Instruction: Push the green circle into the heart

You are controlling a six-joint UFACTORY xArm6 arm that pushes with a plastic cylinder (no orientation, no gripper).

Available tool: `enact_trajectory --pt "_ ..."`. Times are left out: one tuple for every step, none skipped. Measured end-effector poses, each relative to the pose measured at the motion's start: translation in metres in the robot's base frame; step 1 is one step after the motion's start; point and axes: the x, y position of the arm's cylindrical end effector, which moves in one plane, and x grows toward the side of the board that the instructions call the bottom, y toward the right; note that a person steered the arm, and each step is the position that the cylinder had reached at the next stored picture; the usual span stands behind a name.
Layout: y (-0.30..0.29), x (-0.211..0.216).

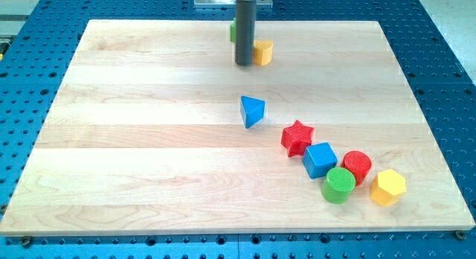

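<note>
The green circle (338, 184) lies near the view's bottom right, touching the blue cube (320, 159) and next to the red circle (358, 166). A small yellow block (263, 52), which may be the heart, sits near the view's top centre. My tip (244, 64) rests on the board just left of that yellow block, far up and left of the green circle. A green block (232, 30) is mostly hidden behind the rod, so its shape cannot be made out.
A blue triangle (252, 111) lies mid-board below my tip. A red star (297, 137) sits up and left of the blue cube. A yellow hexagon (388, 187) lies right of the green circle. The wooden board (134, 155) rests on a blue perforated table.
</note>
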Motion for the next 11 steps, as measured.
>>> enact_trajectory --pt "0.043 0.034" --pt "0.055 0.014" --pt "0.019 -0.022" --pt "0.009 -0.008" --pt "0.063 -0.004" --pt "0.097 -0.060" --pt "0.064 -0.111" --pt "0.039 -0.111" --pt "0.002 -0.110" --pt "-0.027 -0.109" --pt "-0.085 -0.111"
